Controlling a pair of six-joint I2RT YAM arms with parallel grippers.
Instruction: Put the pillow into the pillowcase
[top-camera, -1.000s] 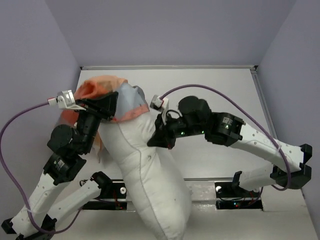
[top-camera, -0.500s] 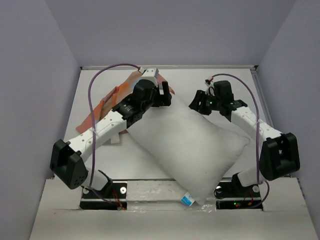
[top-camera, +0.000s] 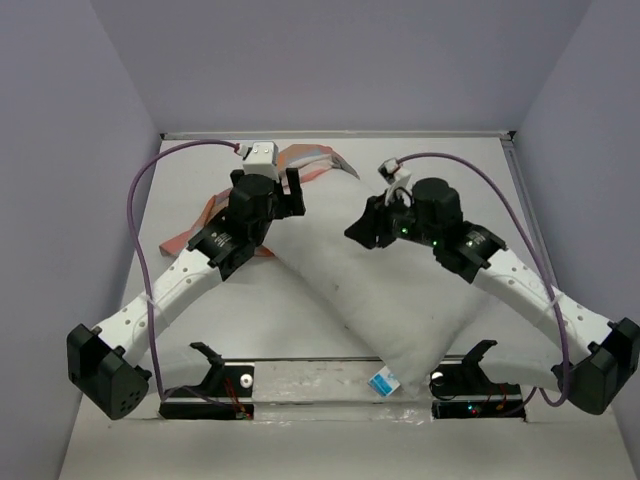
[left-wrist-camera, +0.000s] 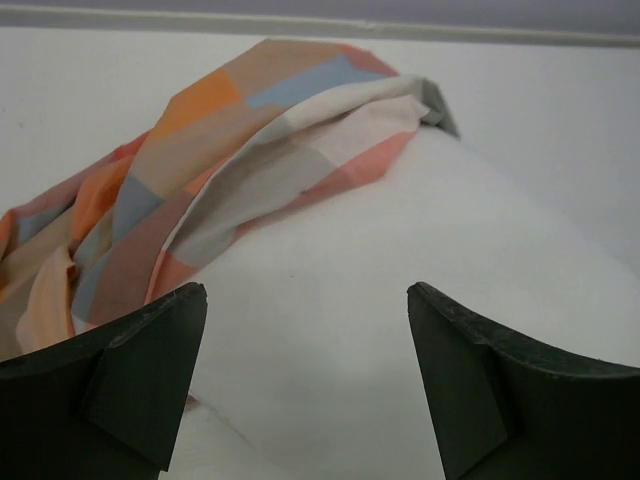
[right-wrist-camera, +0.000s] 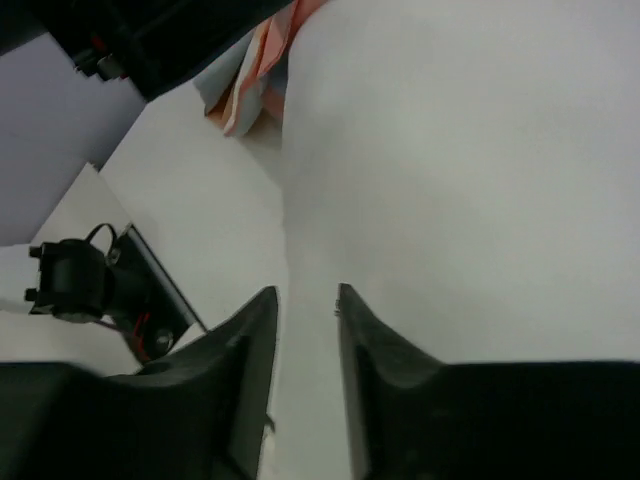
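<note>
Looking down on a large, plump, plain white fabric pillow (top-camera: 385, 300) lying slantwise across the white bench (top-camera: 250, 320), one end reaching toward the far left, the other sitting at the near edge between the two arm bases, with a small blue-and-white tag (top-camera: 380, 381) showing at that near corner. Finding the thin checked pillowcase (top-camera: 312, 160) of orange, light blue and grey-brown cloth crumpled at the pillow's far end, touching it and trailing off to the left beneath the left arm, nearly all of the pillow lying bare outside it. Not being able to tell whether the far corner is sitting inside the case or merely under a fold.

Holding the left gripper (top-camera: 287, 193) spread wide above that far end, grasping nothing: in the left wrist view, its two dark fingers (left-wrist-camera: 130, 385) standing well apart, with white pillow between them and the bunched pillowcase just beyond.

Hanging the right gripper (top-camera: 360, 228) over the pillow's right flank, facing the left one. In the right wrist view, its fingers drawn close with only a narrow slit between them, right at the pillow's edge; not being able to tell whether any fabric is pinched there.
</note>
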